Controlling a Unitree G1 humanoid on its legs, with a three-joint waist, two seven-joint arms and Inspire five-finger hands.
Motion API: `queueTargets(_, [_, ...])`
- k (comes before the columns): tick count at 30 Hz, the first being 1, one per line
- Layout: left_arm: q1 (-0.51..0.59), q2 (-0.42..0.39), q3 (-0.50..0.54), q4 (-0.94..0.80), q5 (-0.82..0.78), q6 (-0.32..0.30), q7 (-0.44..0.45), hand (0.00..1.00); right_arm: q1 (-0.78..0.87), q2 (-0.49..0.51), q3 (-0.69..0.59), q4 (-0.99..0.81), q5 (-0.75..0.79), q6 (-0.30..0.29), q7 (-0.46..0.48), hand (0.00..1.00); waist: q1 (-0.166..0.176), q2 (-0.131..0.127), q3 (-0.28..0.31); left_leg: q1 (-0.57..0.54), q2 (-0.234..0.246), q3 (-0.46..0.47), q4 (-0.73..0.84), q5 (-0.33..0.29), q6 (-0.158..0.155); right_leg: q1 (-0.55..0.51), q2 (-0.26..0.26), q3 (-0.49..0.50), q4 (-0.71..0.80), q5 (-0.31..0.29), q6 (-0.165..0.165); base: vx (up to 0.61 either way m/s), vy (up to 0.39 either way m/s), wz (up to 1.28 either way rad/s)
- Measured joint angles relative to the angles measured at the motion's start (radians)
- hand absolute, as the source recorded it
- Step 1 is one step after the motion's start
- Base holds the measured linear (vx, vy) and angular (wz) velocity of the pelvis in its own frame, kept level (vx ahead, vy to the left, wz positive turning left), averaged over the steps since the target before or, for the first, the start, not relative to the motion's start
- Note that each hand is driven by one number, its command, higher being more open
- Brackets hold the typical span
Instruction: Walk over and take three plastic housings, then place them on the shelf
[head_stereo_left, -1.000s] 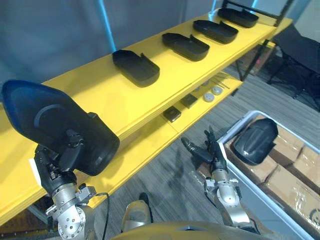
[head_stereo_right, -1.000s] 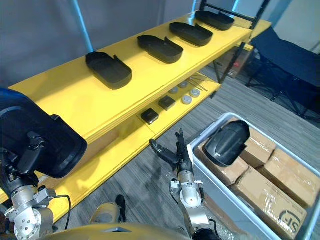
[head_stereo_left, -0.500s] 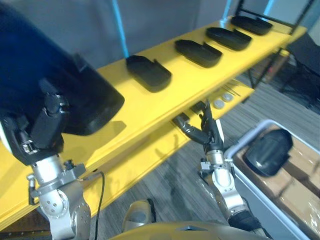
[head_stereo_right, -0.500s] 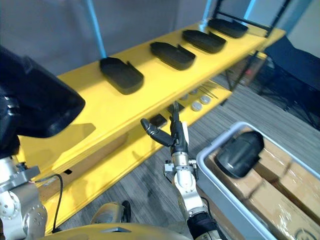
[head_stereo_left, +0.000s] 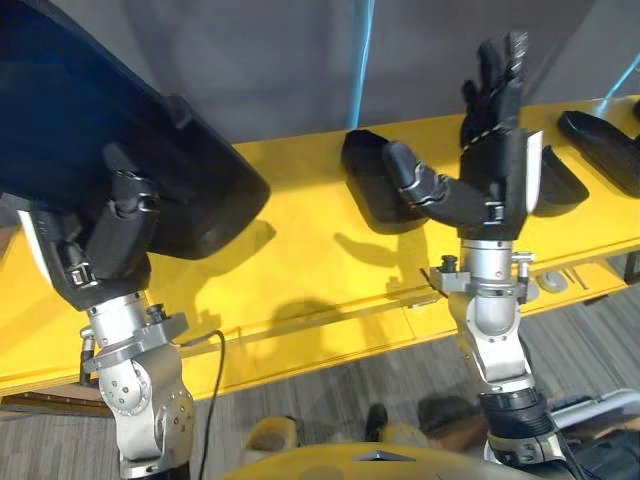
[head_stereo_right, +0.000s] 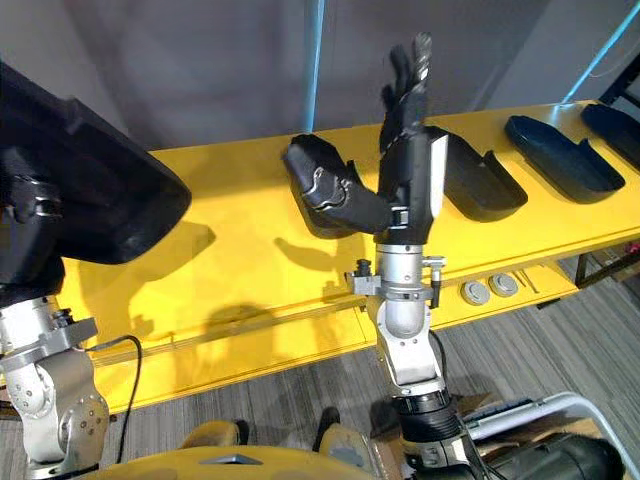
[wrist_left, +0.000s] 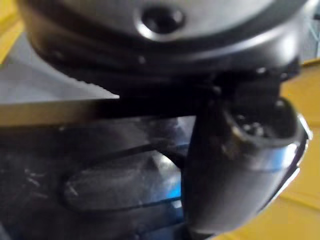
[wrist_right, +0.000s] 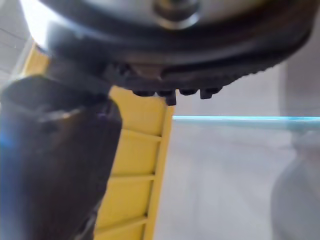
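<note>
A large black plastic housing is raised at the left, and my left hand is shut on its lower edge. In the left wrist view the thumb presses on the housing's dark face. My right hand is held up in front of the yellow shelf, open, fingers straight up and thumb out, holding nothing. Several more black housings lie in a row on the shelf: one just behind the right hand's thumb, another to its right, and others further right.
A grey wall with a light-blue post rises behind the shelf. Small round parts lie on the lower shelf board. A grey bin's rim shows on the carpet at the lower right.
The camera has swung to face the shelf head-on. My right hand has risen from low near the bin to shelf-top height. The left hand keeps hold of the housing.
</note>
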Motion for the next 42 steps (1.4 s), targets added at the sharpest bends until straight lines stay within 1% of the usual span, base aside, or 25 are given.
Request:
queueTargets(1, [0.002,-0.009,-0.025,0.0,0.0,0.002,-0.023,0.0,0.031,-0.001,-0.031,-0.051,-0.001,0.0,-0.001,1.0,-0.006,0.002,-0.002,0.005,0.033,0.109,-0.013,-0.003,0.006,0.029,0.004,-0.033,-0.026,-0.001,-0.002,0.13,-0.086,0.57])
queueTargets(2, [0.002,-0.013,-0.036,0.0,0.0,0.002,-0.038,0.0,0.052,0.0,-0.044,-0.077,-0.001,0.001,-0.002,1.0,-0.011,0.003,-0.004,0.008,0.053,0.175,-0.015,-0.012,0.02,0.042,0.004,-0.054,-0.039,-0.001,-0.002,0.11,-0.056,0.82])
queueTargets(3, [0.001,-0.013,-0.058,0.0,0.0,0.002,-0.065,0.0,0.094,0.003,-0.071,-0.125,-0.002,0.006,-0.006,1.0,-0.021,-0.001,-0.014,0.008,0.107,0.308,-0.011,-0.016,0.027,0.057,-0.001,-0.093,-0.056,-0.001,-0.002,0.1,-0.009,0.99])
queueTargets(4, [-0.003,-0.013,-0.086,-0.001,0.0,0.001,-0.081,0.0,0.134,0.002,-0.091,-0.16,-0.007,0.009,-0.014,1.0,-0.042,0.001,-0.024,0.009,0.16,0.441,0.0,-0.003,0.022,0.071,-0.01,-0.138,-0.072,-0.002,-0.002,0.1,0.018,1.01])
queueTargets(5, [-0.003,-0.015,-0.102,-0.001,0.0,0.001,-0.089,0.0,0.152,0.003,-0.101,-0.169,-0.013,0.01,-0.023,1.0,-0.051,0.006,-0.031,0.01,0.171,0.482,-0.002,0.016,-0.002,0.072,-0.014,-0.157,-0.073,-0.001,-0.001,0.09,0.091,0.78])
queueTargets(6, [-0.003,-0.012,-0.123,-0.001,0.0,0.001,-0.099,0.0,0.177,0.013,-0.115,-0.17,-0.038,0.016,-0.036,1.0,-0.053,0.007,-0.035,0.015,0.157,0.493,-0.015,0.037,-0.033,0.071,-0.027,-0.163,-0.074,0.001,0.003,0.06,0.137,0.33])
queueTargets(8, [-0.005,-0.011,-0.131,-0.001,0.006,0.001,-0.103,0.0,0.218,0.034,-0.125,-0.168,-0.07,0.029,-0.056,1.0,-0.053,0.004,-0.039,0.018,0.134,0.489,-0.025,0.038,-0.033,0.077,-0.041,-0.156,-0.09,0.007,0.012,0.04,0.133,0.09])
queueTargets(10, [-0.004,-0.005,-0.12,0.0,0.009,0.007,-0.081,0.0,0.274,0.078,-0.171,-0.16,-0.082,0.037,-0.073,1.0,-0.054,0.001,-0.041,0.034,0.114,0.497,-0.04,0.041,-0.028,0.091,-0.05,-0.152,-0.11,0.017,0.027,0.03,0.075,-0.02])
queueTargets(12, [-0.002,-0.002,-0.104,0.0,0.013,0.02,-0.062,0.0,0.314,0.116,-0.214,-0.157,-0.079,0.058,-0.084,1.0,-0.054,0.002,-0.041,0.059,0.11,0.509,-0.056,0.041,-0.028,0.103,-0.05,-0.142,-0.11,0.017,0.027,0.01,0.045,-0.16])
queueTargets(14, [0.009,0.0,-0.073,0.0,0.033,0.027,-0.023,0.0,0.417,0.173,-0.275,-0.151,-0.07,0.085,-0.097,1.0,-0.059,0.004,-0.05,0.091,0.108,0.539,-0.084,0.043,-0.031,0.106,-0.048,-0.118,-0.11,0.016,0.026,-0.01,0.016,-0.34])
queueTargets(15, [0.015,-0.001,-0.061,0.0,0.042,0.028,-0.014,0.0,0.448,0.187,-0.284,-0.147,-0.064,0.089,-0.1,1.0,-0.062,0.006,-0.054,0.099,0.106,0.546,-0.093,0.045,-0.033,0.104,-0.048,-0.11,-0.11,0.016,0.026,-0.01,0.014,-0.38])
queueTargets(16, [0.036,0.001,-0.039,0.0,0.059,0.033,-0.004,0.0,0.502,0.215,-0.292,-0.125,-0.059,0.102,-0.109,1.0,-0.08,0.011,-0.062,0.114,0.104,0.563,-0.109,0.049,-0.034,0.103,-0.049,-0.097,-0.11,0.015,0.025,-0.02,0.015,-0.31])
queueTargets(18, [0.057,0.008,-0.018,0.0,0.062,0.052,0.012,0.0,0.566,0.255,-0.299,-0.07,-0.063,0.117,-0.137,1.0,-0.097,0.02,-0.07,0.132,0.102,0.588,-0.126,0.051,-0.038,0.102,-0.046,-0.075,-0.11,0.014,0.025,-0.03,0.004,-0.38])
queueTargets(20, [0.07,0.012,0.003,0.0,0.083,0.07,0.017,0.0,0.624,0.292,-0.319,0.03,-0.082,0.122,-0.208,1.0,-0.114,0.031,-0.08,0.149,0.101,0.619,-0.142,0.052,-0.041,0.094,-0.043,-0.048,-0.108,0.014,0.026,-0.05,-0.007,-0.4])
queueTargets(21, [0.069,0.015,0.004,0.0,0.092,0.07,0.018,0.0,0.634,0.299,-0.327,0.053,-0.082,0.122,-0.233,1.0,-0.115,0.033,-0.082,0.149,0.101,0.623,-0.142,0.053,-0.041,0.09,-0.042,-0.044,-0.106,0.015,0.026,-0.05,-0.007,-0.22])
queueTargets(23, [0.069,0.051,0.009,0.0,0.094,0.08,0.018,0.0,0.648,0.316,-0.372,0.14,-0.083,0.122,-0.314,1.0,-0.124,0.04,-0.086,0.154,0.101,0.631,-0.145,0.055,-0.042,0.087,-0.042,-0.04,-0.103,0.016,0.027,-0.04,-0.008,-0.09])
queueTargets(26, [0.069,0.071,0.043,0.0,0.09,0.099,0.014,0.0,0.644,0.318,-0.423,0.243,-0.083,0.121,-0.367,1.0,-0.129,0.047,-0.093,0.17,0.099,0.644,-0.16,0.062,-0.045,0.09,-0.04,-0.028,-0.101,0.016,0.028,-0.04,-0.009,-0.11])
queueTargets(28, [0.069,0.071,0.057,0.004,0.088,0.108,0.016,0.0,0.642,0.318,-0.448,0.317,-0.079,0.12,-0.38,1.0,-0.129,0.049,-0.096,0.178,0.099,0.646,-0.164,0.063,-0.045,0.094,-0.038,-0.022,-0.101,0.016,0.028,-0.04,-0.007,-0.05])
queueTargets(32, [0.055,0.073,0.067,0.035,0.091,0.131,0.028,0.0,0.633,0.325,-0.48,0.486,-0.037,0.123,-0.356,1.0,-0.129,0.05,-0.1,0.181,0.095,0.641,-0.179,0.068,-0.047,0.096,-0.039,-0.028,-0.101,0.016,0.028,-0.05,-0.009,0.05])
queueTargets(34, [0.031,0.078,0.069,0.07,0.091,0.179,0.033,0.0,0.624,0.327,-0.488,0.577,-0.005,0.148,-0.318,1.0,-0.131,0.051,-0.101,0.182,0.087,0.626,-0.196,0.079,-0.046,0.099,-0.043,-0.042,-0.101,0.016,0.028,-0.05,-0.003,0.16])
queueTargets(35, [0.022,0.08,0.069,0.08,0.091,0.194,0.033,0.0,0.621,0.327,-0.488,0.591,0.009,0.16,-0.301,1.0,-0.132,0.051,-0.1,0.181,0.085,0.623,-0.201,0.082,-0.045,0.099,-0.045,-0.045,-0.101,0.016,0.028,-0.04,0.003,0.17])
queueTargets(37, [-0.006,0.102,0.068,0.126,0.092,0.243,0.034,0.0,0.593,0.322,-0.485,0.674,0.039,0.19,-0.233,1.0,-0.13,0.049,-0.099,0.181,0.081,0.618,-0.211,0.09,-0.044,0.099,-0.045,-0.047,-0.101,0.017,0.028,-0.03,0.0,0.09])
queueTargets(39, [-0.025,0.124,0.069,0.163,0.091,0.274,0.034,0.0,0.562,0.308,-0.474,0.748,0.062,0.213,-0.171,1.0,-0.129,0.048,-0.098,0.181,0.081,0.613,-0.213,0.093,-0.045,0.099,-0.045,-0.049,-0.101,0.017,0.028,-0.02,-0.011,0.04])
queueTargets(41, [-0.061,0.142,0.068,0.21,0.087,0.327,0.016,0.0,0.522,0.285,-0.452,0.842,0.12,0.255,-0.056,1.0,-0.126,0.05,-0.095,0.178,0.079,0.602,-0.217,0.097,-0.045,0.1,-0.045,-0.054,-0.101,0.017,0.028,-0.02,-0.015,0.07])
queueTargets(42, [-0.067,0.149,0.066,0.217,0.088,0.338,0.007,0.0,0.511,0.279,-0.444,0.867,0.126,0.268,-0.028,1.0,-0.125,0.05,-0.093,0.178,0.079,0.601,-0.219,0.098,-0.045,0.1,-0.045,-0.056,-0.102,0.017,0.028,-0.01,-0.014,0.09])
